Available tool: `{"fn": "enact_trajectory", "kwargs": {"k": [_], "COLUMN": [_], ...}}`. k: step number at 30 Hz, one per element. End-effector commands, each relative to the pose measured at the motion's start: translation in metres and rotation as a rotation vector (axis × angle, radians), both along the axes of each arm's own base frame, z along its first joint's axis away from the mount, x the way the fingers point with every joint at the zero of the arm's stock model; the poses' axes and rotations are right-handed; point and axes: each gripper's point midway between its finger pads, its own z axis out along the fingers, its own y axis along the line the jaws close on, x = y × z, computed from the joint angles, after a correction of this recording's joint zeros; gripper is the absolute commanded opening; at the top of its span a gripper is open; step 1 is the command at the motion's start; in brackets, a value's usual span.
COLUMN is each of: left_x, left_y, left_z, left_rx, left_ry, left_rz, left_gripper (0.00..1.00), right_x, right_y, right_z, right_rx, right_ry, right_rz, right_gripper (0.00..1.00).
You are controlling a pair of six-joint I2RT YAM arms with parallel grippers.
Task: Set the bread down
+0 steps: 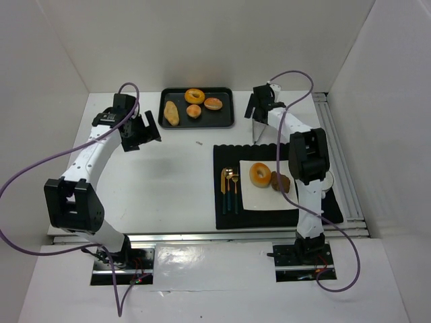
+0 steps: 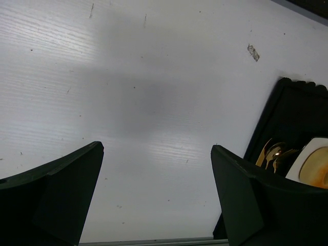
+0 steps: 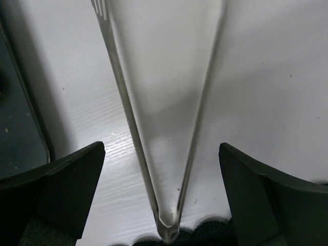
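On the tray [image 1: 223, 118], four breads [image 1: 194, 111]; plate [image 1: 253, 197] holds two (both jaws apart)

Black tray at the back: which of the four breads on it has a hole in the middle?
The bagel at the far edge of the black tray; the rest are solid.

The white surface [image 1: 168, 182] carries four things. A black tray [image 1: 219, 119] lies at the far side, near the middle. A black mat [image 1: 225, 153] with a scalloped far edge covers the right part. Metal tongs [image 3: 128, 118] lie flat between tray and mat, arms spread, their hinge end at the mat's far edge. A small scrap [image 1: 199, 142] lies just nearer than the tray.
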Motion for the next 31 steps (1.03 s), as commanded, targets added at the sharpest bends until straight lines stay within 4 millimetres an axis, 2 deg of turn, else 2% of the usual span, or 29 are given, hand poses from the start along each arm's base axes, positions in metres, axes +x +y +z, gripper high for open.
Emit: {"fn": "enact_trajectory", "kwargs": {"k": [1, 4, 5, 6, 7, 8, 9, 10, 11, 12, 13, 14, 15, 17, 18, 21, 22, 24, 31], "left_x": [0.013, 0.019, 0.019, 0.02, 0.021, 0.021, 0.023, 0.023, 0.022, 0.023, 0.022, 0.024, 0.025, 0.027, 0.03, 0.035, 0.034, 0.034, 0.034], "left_y": [0.0, 0.0, 0.0, -0.001, -0.001, -0.001, -0.001, -0.003, -0.003, -0.003, -0.005, -0.005, -0.007, -0.008, -0.009, -0.013, -0.018, -0.025, -0.033], "left_z": [0.025, 0.027, 0.027, 0.031, 0.028, 0.028, 0.032, 0.032, 0.037, 0.041, 0.044, 0.048, 0.053, 0.053, 0.06, 0.062, 0.062, 0.067, 0.07], "left_rx": [0.007, 0.012, 0.012, 0.009, 0.01, 0.01, 0.009, 0.002, 0.001, 0.0, -0.008, -0.008, -0.018, -0.025, -0.026, -0.044, -0.052, -0.062, -0.07], "left_ry": [-0.072, -0.075, -0.075, -0.088, -0.079, -0.079, -0.089, -0.089, -0.103, -0.112, -0.121, -0.131, -0.141, -0.141, -0.158, -0.161, -0.16, -0.17, -0.178], "left_rz": [0.008, 0.0, 0.0, -0.012, -0.013, -0.013, -0.013, -0.018, -0.018, -0.018, -0.023, -0.024, -0.03, -0.036, -0.036, -0.05, -0.065, -0.083, -0.096], "left_gripper": [1.0, 1.0, 1.0, 1.0, 1.0, 1.0, 1.0, 1.0, 1.0, 1.0, 1.0, 1.0, 1.0, 1.0, 1.0, 1.0, 1.0, 1.0, 1.0], "right_x": [0.008, -0.008, -0.016, -0.027, -0.035, -0.046, -0.062, -0.071, -0.084, -0.104, -0.114, -0.122, -0.138, -0.151, -0.159, -0.175, -0.175, -0.179, -0.179], "right_y": [-0.013, -0.031, -0.042, -0.052, -0.059, -0.072, -0.076, -0.085, -0.096, -0.103, -0.112, -0.115, -0.125, -0.133, -0.138, -0.141, -0.139, -0.137, -0.136], "right_z": [0.061, 0.091, 0.117, 0.115, 0.12, 0.137, 0.127, 0.125, 0.138, 0.115, 0.129, 0.126, 0.109, 0.11, 0.118, 0.104, 0.108, 0.103, 0.097], "right_rx": [-0.007, -0.022, -0.018, -0.027, -0.028, -0.038, -0.049, -0.048, -0.067, -0.094, -0.093, -0.1, -0.114, -0.106, -0.09, -0.067, -0.056, -0.049, -0.043], "right_ry": [-0.066, -0.08, -0.118, -0.092, -0.087, -0.108, -0.062, -0.048, -0.063, -0.007, -0.056, -0.06, -0.015, -0.024, -0.049, -0.01, -0.02, -0.009, 0.018], "right_rz": [-0.088, -0.154, -0.175, -0.189, -0.198, -0.23, -0.244, -0.264, -0.296, -0.318, -0.344, -0.352, -0.368, -0.392, -0.413, -0.412, -0.406, -0.396, -0.395], "right_gripper": [1.0, 1.0, 1.0, 1.0, 1.0, 1.0, 1.0, 1.0, 1.0, 1.0, 1.0, 1.0, 1.0, 1.0, 1.0, 1.0, 1.0, 1.0, 1.0]}}
